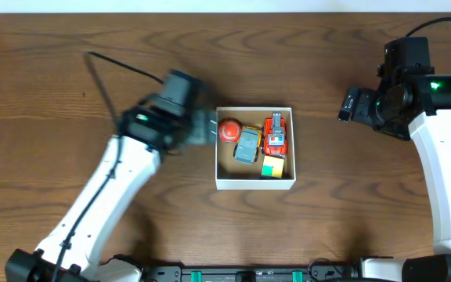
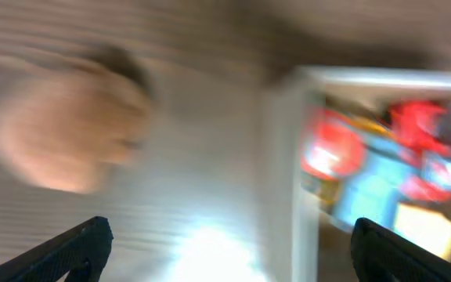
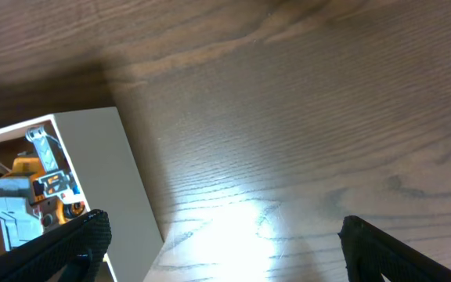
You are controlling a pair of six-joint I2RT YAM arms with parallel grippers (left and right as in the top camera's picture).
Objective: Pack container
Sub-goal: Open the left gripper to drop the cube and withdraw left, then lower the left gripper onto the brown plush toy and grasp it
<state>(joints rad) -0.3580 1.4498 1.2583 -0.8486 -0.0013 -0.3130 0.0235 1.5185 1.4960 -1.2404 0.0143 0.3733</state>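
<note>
The container (image 1: 254, 183) is a small square white-walled box with a tan inside, at the table's middle. Inside lie a red round toy (image 1: 229, 129), a grey-blue toy vehicle (image 1: 247, 146), a red toy truck (image 1: 276, 135) and a yellow-green block (image 1: 272, 166). My left gripper (image 1: 202, 128) sits just left of the box, blurred by motion; in the left wrist view (image 2: 229, 254) its fingers are wide apart and empty, with the box's left wall (image 2: 284, 180) between them. My right gripper (image 1: 349, 105) is open and empty to the right of the box; the right wrist view (image 3: 221, 243) shows the box's wall (image 3: 128, 204) at left.
The brown wooden table (image 1: 69, 78) surrounds the box. A black cable (image 1: 120, 66) runs along the left arm. A blurred pale shape (image 2: 69, 133) shows at left in the left wrist view; I cannot tell what it is.
</note>
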